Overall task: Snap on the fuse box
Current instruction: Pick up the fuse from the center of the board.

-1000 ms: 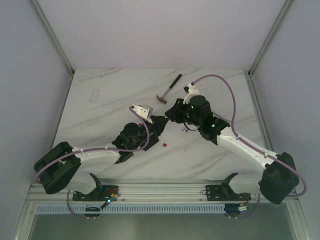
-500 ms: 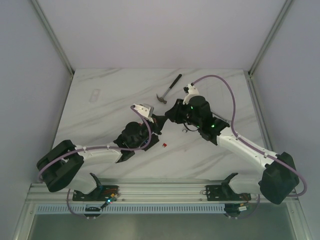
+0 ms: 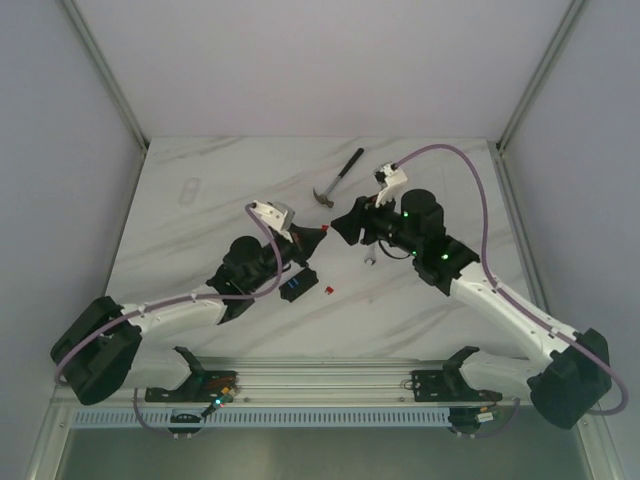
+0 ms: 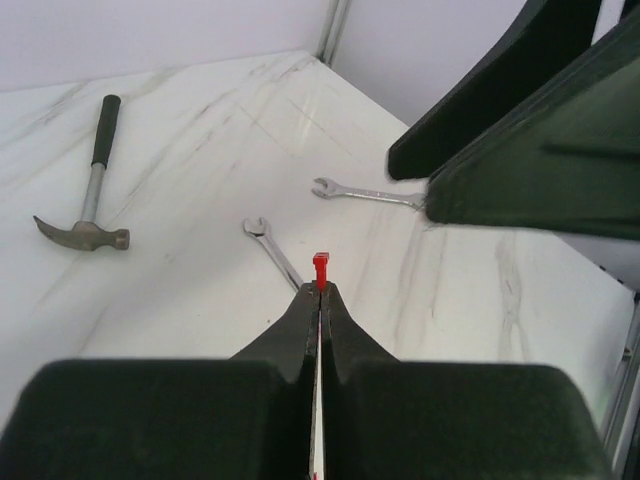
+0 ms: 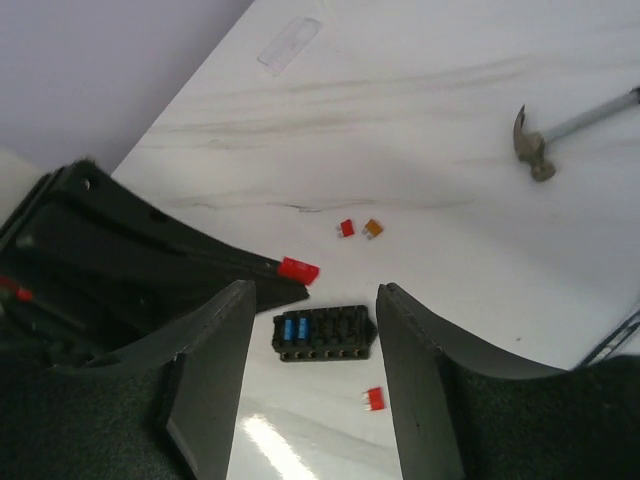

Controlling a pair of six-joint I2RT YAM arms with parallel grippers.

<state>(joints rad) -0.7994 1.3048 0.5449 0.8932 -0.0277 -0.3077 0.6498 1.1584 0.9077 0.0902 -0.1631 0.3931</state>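
While the left gripper (image 4: 320, 292) pinches a red fuse (image 4: 320, 267), the fuse box (image 3: 298, 284) lies near it.
Spread wide, the right gripper (image 5: 315, 292) frames the box between its fingers.

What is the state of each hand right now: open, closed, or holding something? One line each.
Left hand: closed on a red fuse.
Right hand: open, holding nothing.
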